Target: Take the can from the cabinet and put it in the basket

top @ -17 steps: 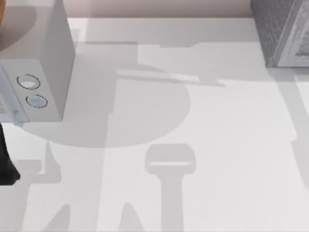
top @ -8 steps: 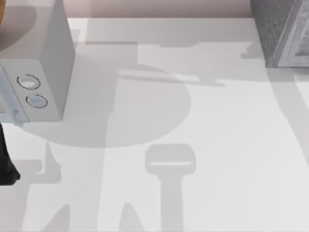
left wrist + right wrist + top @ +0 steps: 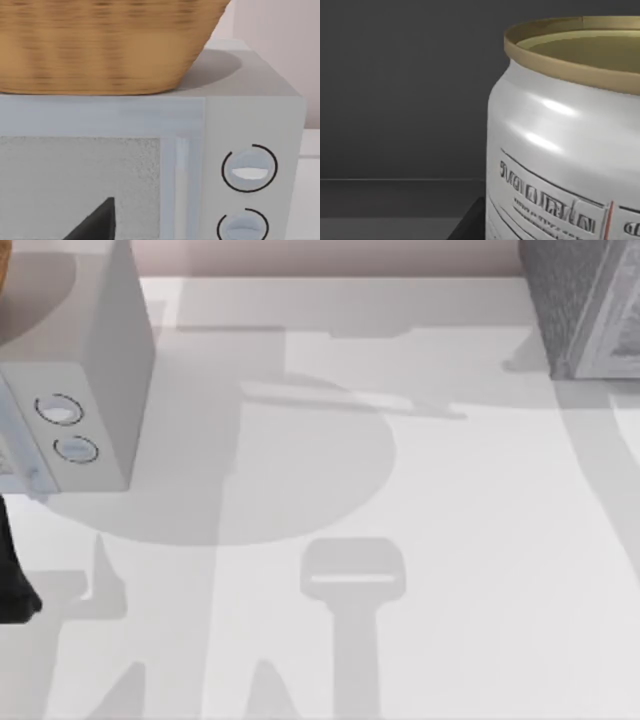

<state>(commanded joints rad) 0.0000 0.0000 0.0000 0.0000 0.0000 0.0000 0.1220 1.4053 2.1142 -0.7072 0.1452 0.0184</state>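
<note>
Inside the dark cabinet (image 3: 585,300) at the worktop's right, the can (image 3: 565,140) stands upright close before the right pincer, whose spread I cannot tell; centre it, grip below the gold rim.

Table (image 3: 470,540): evenly and brightly lit in the top view; soft grey shadows are cast across it, including a round patch and arm-shaped bands.
Can (image 3: 560,150): two pale highlights are seen on its white shoulder; the dark interior behind it is dimly lit.
Basket (image 3: 100,45): its weave is rendered blurred; a soft shadow is thrown onto the light grey box (image 3: 250,80).
</note>
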